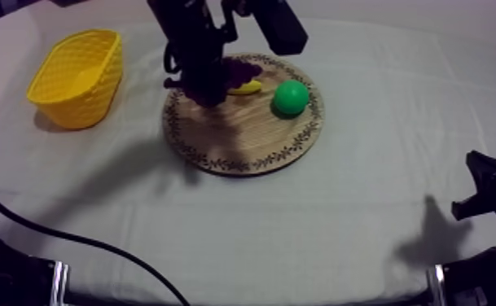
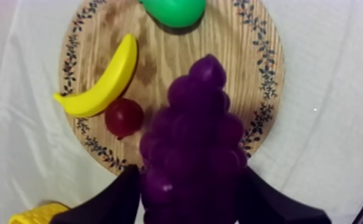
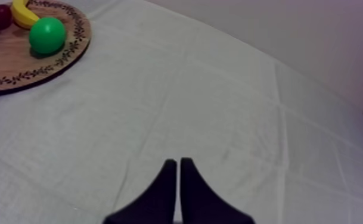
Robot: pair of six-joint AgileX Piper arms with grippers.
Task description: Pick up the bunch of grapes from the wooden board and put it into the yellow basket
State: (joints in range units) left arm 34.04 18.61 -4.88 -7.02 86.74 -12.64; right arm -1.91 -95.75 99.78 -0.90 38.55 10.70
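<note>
Two black fingers [image 2: 109, 202] of your left gripper [image 2: 189, 173] clasp the grapes [image 2: 195, 143], one at each flank, at the board's [image 2: 261, 71] rim; whether the bunch has cleared the wood cannot be told. Lift straight up before you swing: the red fruit [image 2: 124, 117] and banana [image 2: 103, 80] lie just beside it, the green fruit [image 2: 174, 11] farther off. The basket [image 1: 78, 77] stands apart from the board, bare cloth [image 1: 300, 228] between. Your right gripper [image 3: 177, 179], pinched on nothing, sits well clear.

Four fruits [image 2: 103, 80] [image 2: 124, 117] [image 2: 195, 143] [image 2: 174, 9], one board [image 1: 243, 150], one basket [image 1: 76, 77]
</note>
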